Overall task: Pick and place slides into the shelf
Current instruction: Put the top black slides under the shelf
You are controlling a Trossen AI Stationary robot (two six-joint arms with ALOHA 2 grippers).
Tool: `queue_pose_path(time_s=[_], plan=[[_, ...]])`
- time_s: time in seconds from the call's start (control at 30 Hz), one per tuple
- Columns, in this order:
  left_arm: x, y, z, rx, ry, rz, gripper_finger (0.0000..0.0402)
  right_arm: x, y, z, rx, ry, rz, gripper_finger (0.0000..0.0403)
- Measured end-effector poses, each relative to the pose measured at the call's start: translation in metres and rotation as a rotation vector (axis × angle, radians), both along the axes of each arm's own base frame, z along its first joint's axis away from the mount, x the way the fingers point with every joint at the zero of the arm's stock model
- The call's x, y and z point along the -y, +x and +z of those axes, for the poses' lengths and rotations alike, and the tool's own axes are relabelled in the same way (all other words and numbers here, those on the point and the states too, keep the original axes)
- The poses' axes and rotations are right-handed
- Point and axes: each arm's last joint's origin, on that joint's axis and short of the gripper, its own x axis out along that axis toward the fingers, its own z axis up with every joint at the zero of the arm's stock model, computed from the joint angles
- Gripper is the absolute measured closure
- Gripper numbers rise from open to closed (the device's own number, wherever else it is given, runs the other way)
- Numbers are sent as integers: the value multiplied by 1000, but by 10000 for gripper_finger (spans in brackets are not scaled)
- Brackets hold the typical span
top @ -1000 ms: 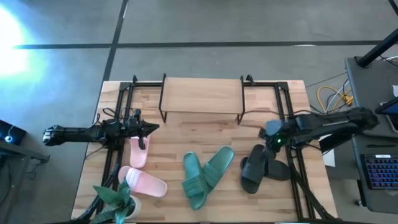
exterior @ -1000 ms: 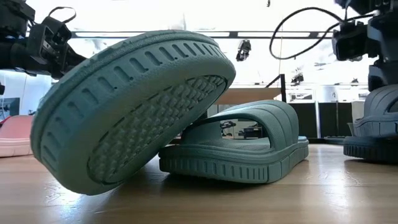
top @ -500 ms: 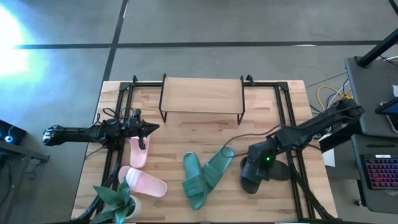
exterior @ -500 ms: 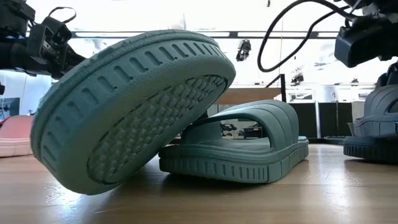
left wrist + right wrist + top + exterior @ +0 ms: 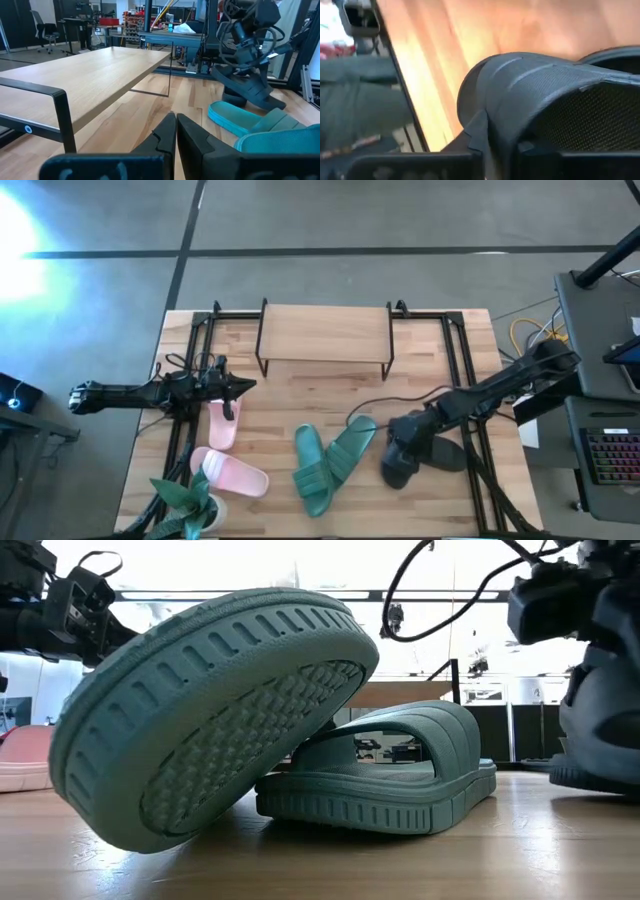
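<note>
Two black slides lie at the table's right. My right gripper (image 5: 402, 432) is shut on the left one (image 5: 398, 460), which shows tilted in the left wrist view (image 5: 250, 90); the other black slide (image 5: 447, 452) lies beside it. Two teal slides (image 5: 312, 472) (image 5: 352, 446) lean on each other at the near middle. Two pink slides (image 5: 222, 423) (image 5: 236, 474) lie at the left. The shelf (image 5: 325, 332) stands at the far middle. My left gripper (image 5: 240, 386) waits shut above the far pink slide. My right gripper holds the black slide by its wide strap (image 5: 495, 112), whose edge runs in between the two fingers. The fingers come from above, slanting in from the table's right. The slide is tilted (image 5: 600, 720); whether its lower end still rests on something I cannot tell.
A potted plant (image 5: 185, 505) stands at the near left corner. Black metal rails (image 5: 190, 360) (image 5: 465, 365) run along both sides of the table. Bare wood lies between the shelf and the slides.
My right gripper has moved toward the table's near left and down onto the left black slide. It has taken hold of the slide. The slide has tipped up and shifted a little toward the teal slides.
</note>
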Motion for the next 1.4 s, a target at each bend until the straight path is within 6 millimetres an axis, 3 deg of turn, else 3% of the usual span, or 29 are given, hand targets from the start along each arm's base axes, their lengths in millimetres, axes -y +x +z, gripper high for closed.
queue_pose_path(time_s=[0.13, 0.23, 0.33, 0.47, 0.57, 0.7, 0.83, 1.03, 1.2, 1.4], plan=[[0, 0, 0, 1, 0, 0, 402, 4, 1, 8, 5, -20, -200, 389], [0, 0, 0, 0, 0, 0, 402, 9, 3, 26, 101, -52, -446, 389], [0, 0, 0, -1, 0, 0, 402, 19, 1, 45, 239, -81, -806, 389], [0, 0, 0, 0, 0, 0, 402, 33, -5, 56, 468, 32, -1445, 389], [0, 0, 0, 0, 0, 0, 402, 36, -2, 53, 607, 116, -1695, 389], [0, 0, 0, 1, 0, 0, 402, 31, 18, 41, 577, 191, -1775, 389], [0, 0, 0, 1, 0, 0, 402, 25, 56, 34, 605, 249, -1812, 390], [0, 0, 0, 1, 0, 0, 402, 39, 101, 20, 533, 230, -1843, 390], [0, 0, 0, 1, 0, 0, 402, 48, 115, 0, 436, 181, -1832, 390], [0, 0, 0, 1, 0, 0, 402, 68, 114, -19, 414, 49, -1914, 377]])
